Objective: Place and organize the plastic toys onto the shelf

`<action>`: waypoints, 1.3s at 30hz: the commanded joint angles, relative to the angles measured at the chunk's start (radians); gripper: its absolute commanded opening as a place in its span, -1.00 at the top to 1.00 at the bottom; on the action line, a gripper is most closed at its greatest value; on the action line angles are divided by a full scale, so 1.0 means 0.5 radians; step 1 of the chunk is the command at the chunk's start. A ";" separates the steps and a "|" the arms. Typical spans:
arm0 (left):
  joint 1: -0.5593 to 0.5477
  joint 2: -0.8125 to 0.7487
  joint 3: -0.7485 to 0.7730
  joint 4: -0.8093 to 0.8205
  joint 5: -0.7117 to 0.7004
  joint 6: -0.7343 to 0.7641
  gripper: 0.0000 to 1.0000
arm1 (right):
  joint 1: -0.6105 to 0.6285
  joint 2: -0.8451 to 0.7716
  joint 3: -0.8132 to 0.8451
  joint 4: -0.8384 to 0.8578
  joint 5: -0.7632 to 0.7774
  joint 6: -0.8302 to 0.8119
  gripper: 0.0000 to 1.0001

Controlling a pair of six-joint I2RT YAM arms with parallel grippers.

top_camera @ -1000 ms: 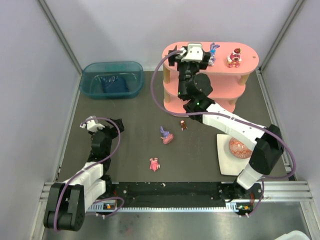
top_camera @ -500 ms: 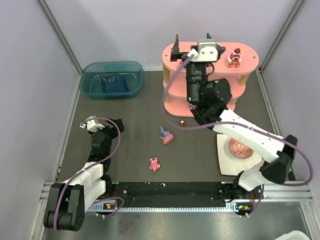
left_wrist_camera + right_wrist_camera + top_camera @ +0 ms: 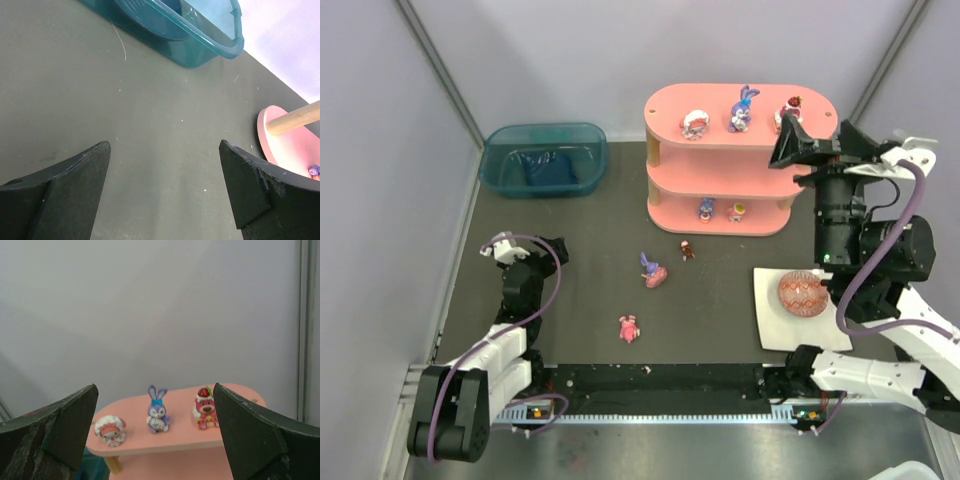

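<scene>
Bin [image 3: 544, 158]: teal, translucent, upright at the far left of the table [image 3: 580, 300], close to the back wall; a dark blue patch shows inside, contents not identifiable. Egg [image 3: 802, 295]: red-orange, patterned, lying on a white mat [image 3: 775, 330] at the near right. Mat flat on the dark table surface. Bin and egg well apart. Metal rail [image 3: 670, 398] runs along the near edge.

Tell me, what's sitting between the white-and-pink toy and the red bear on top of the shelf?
The purple bunny stands between them, apart from both. The right wrist view shows it best.
</scene>
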State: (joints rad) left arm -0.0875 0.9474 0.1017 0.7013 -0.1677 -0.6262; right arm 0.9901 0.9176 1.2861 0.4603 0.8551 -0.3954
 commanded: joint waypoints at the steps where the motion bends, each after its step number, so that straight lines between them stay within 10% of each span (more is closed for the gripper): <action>1: 0.003 0.010 0.036 0.091 0.053 0.022 -0.92 | 0.002 -0.114 -0.197 -0.441 0.195 0.247 -0.98; 12: 0.003 0.026 0.014 0.165 0.130 0.059 -0.93 | 0.005 -0.160 -0.553 -1.641 -0.386 1.008 -0.98; 24: 0.003 0.060 0.027 0.171 0.148 0.062 -0.93 | 0.047 0.333 -0.658 -1.688 -1.332 1.303 -0.98; 39: 0.003 0.075 0.033 0.168 0.151 0.050 -0.93 | 0.275 0.962 -0.560 -1.543 -1.087 1.567 -0.86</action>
State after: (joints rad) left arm -0.0875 0.9825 0.1017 0.7334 -0.0978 -0.6067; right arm 1.1282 1.3258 0.9379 -0.3584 0.2798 0.3473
